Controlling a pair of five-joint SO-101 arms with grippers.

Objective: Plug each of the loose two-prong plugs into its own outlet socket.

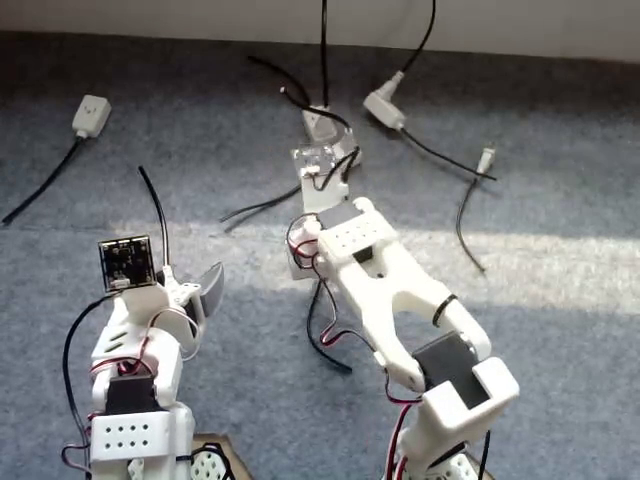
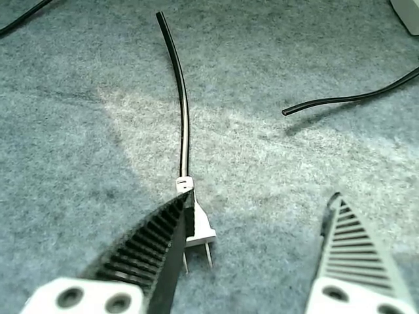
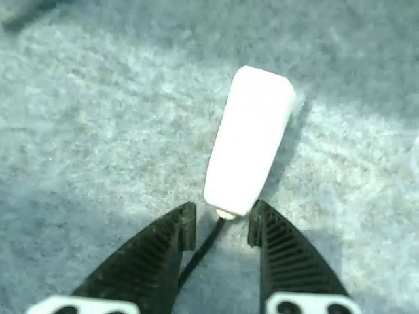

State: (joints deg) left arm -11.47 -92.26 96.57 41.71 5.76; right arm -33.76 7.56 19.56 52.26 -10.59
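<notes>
A white two-prong plug [image 2: 198, 226] lies flat on the grey bench [image 2: 78, 144]. Its prongs point back toward the wrist, and its short black cord [image 2: 182, 118] runs away to a free end. The left hand [image 2: 262, 196] sits low over it, spread wide and holding nothing. The plug rests right against the inner face of one finger [image 2: 154, 248], well apart from the other.

Farther out, the right hand [image 3: 222, 209] is part open around the cord end of a white socket [image 3: 252, 140]. It has a finger on each side and, as far as can be seen, grips nothing. Seen from above, a second socket [image 1: 90, 115] lies at the far left of the bench and a small plug [image 1: 487, 157] at the right.

The likeliest fault is an off-centre grab. If the left hand closes from here, the far finger will probably sweep the plug sideways or twist it, since the loose cord does nothing to anchor it. A twisted plug would leave the prongs skewed for insertion. With the prongs facing the wrist, it may also need turning before it can meet a socket. On the right, closing so near the cord could pinch the cord instead of the socket body, letting the socket swing.
</notes>
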